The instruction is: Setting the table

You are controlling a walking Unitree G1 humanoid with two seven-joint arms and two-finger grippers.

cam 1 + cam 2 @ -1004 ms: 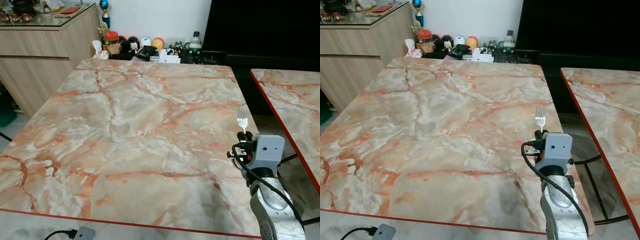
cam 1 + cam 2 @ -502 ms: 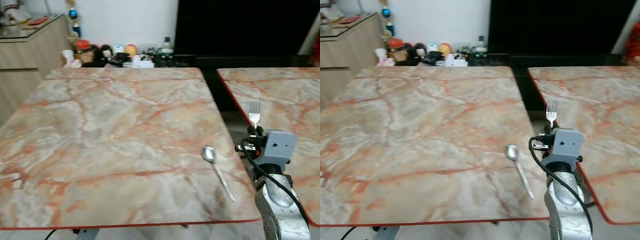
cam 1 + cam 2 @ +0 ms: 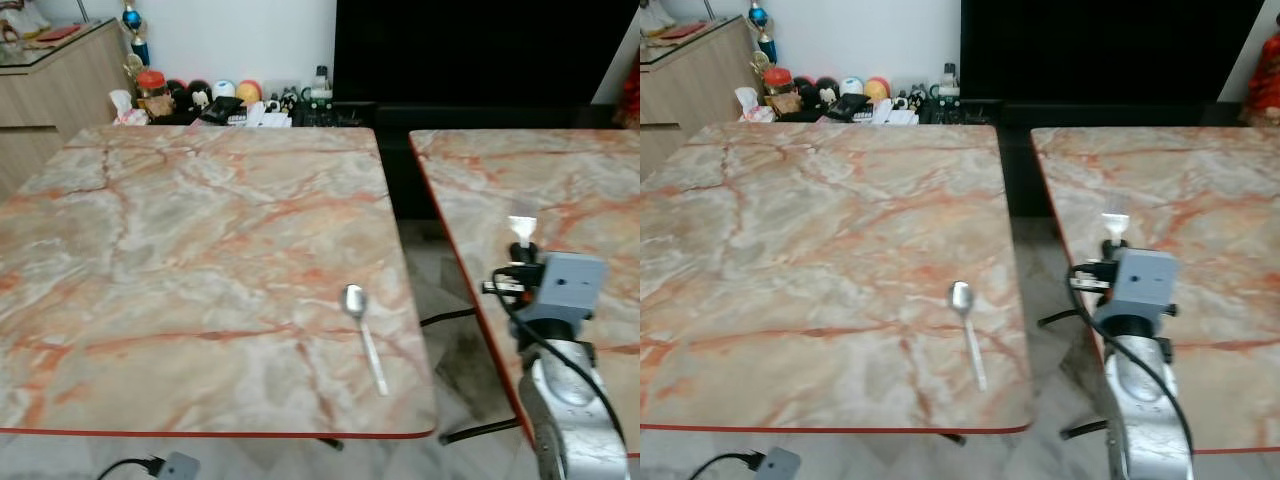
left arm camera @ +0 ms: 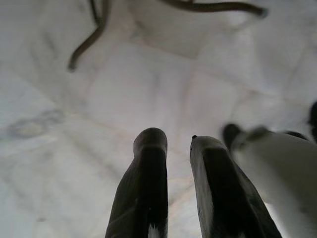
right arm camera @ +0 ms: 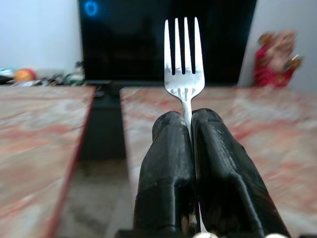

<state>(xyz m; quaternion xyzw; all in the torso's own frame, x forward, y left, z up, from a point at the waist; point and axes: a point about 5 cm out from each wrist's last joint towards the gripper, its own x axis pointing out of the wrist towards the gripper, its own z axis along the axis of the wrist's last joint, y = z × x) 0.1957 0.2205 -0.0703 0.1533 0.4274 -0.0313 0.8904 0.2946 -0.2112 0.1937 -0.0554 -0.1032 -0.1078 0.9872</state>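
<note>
Our fork [image 5: 184, 59] stands upright, its thin stiff handle pinched in the right tool [image 5: 187, 130], above the right-hand table [image 3: 1200, 190]. It is light and slick, so it may swivel. A spoon [image 3: 364, 335] lies on the nearer table [image 3: 180, 230].

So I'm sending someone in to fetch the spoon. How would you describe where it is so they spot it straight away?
Find the big marble table on the robot's left. The spoon lies flat near its front right corner, bowl pointing away from the robot. The only other cutlery is the fork, held upright in the right hand.
</note>
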